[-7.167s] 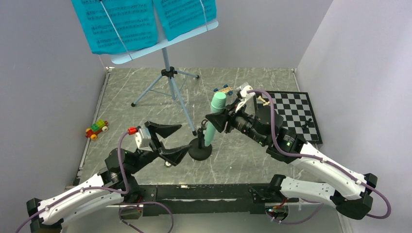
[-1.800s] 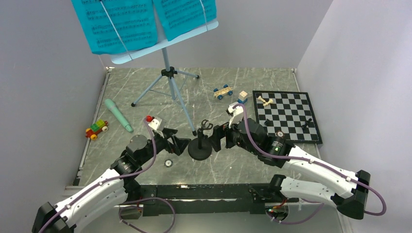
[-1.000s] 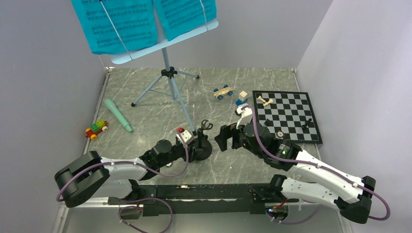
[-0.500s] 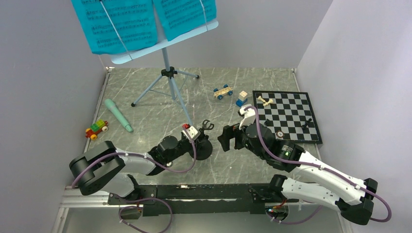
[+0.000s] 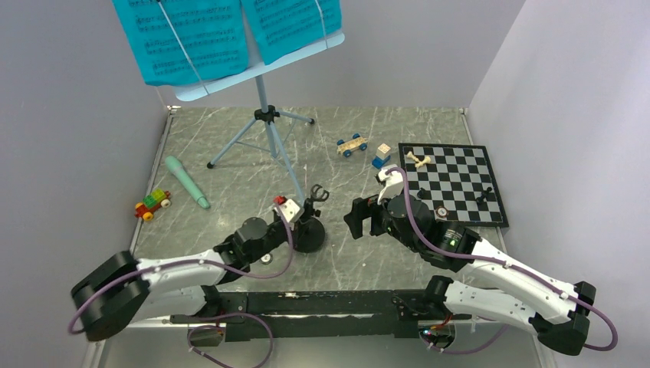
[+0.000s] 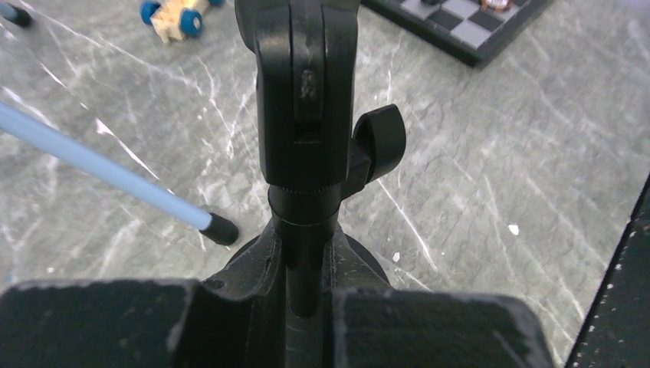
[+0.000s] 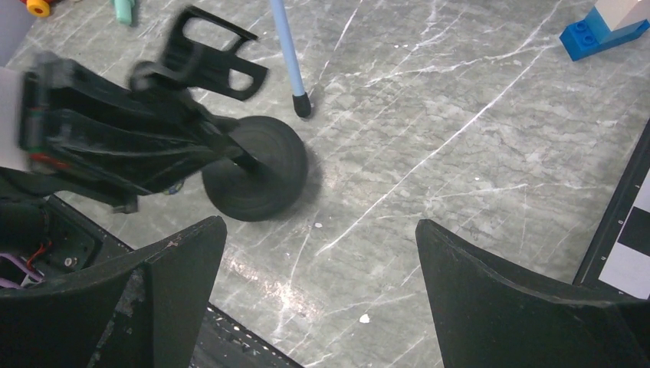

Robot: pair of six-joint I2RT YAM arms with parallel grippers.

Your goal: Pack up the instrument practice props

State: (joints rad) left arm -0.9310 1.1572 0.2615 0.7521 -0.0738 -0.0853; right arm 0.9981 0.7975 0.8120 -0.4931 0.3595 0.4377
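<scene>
Gripping microphone stand [image 6: 306, 115] post: left gripper [image 6: 306, 299]. Right gripper [image 7: 318, 238] wide open, empty. Mint-green microphone [image 5: 186, 182] off stand; music stand [image 5: 264, 115], music sheets [image 5: 184, 38] not yet packed.

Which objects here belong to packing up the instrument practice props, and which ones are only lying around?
Belong to the job:
- music stand
- music sheets
- microphone
- microphone stand

Just lying about:
- chessboard
- wooden car
- blue block
- colourful toy
</scene>
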